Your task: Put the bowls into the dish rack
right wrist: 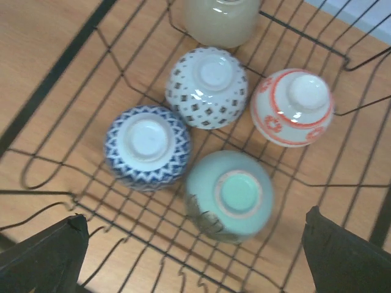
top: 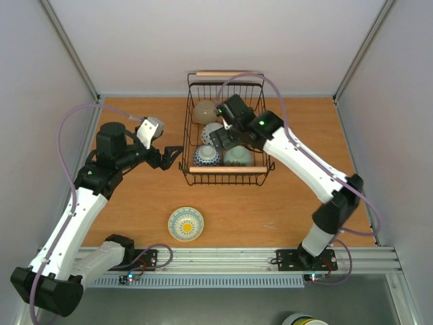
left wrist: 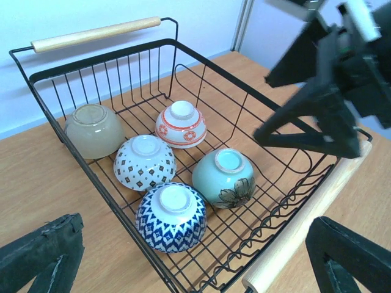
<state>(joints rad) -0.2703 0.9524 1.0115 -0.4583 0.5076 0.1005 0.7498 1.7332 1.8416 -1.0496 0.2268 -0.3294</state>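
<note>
The black wire dish rack [top: 226,170] stands at mid-table with wooden handles. Inside it, upside down, lie a beige bowl [top: 204,112], a white dotted bowl [top: 211,132], a blue patterned bowl [top: 207,156] and a pale green bowl [top: 238,156]. A red-and-white bowl [right wrist: 292,107] shows in the wrist views. One blue-rimmed bowl with a yellow centre [top: 186,224] sits upright on the table in front of the rack. My right gripper [top: 226,133] hangs open and empty above the green bowl [right wrist: 229,195]. My left gripper [top: 172,154] is open and empty just left of the rack.
The left wrist view shows the rack's far handle [left wrist: 95,35] and my right arm's dark fingers [left wrist: 317,116] over the rack's right side. Grey walls enclose the table on three sides. A metal rail [top: 237,257] runs along the near edge.
</note>
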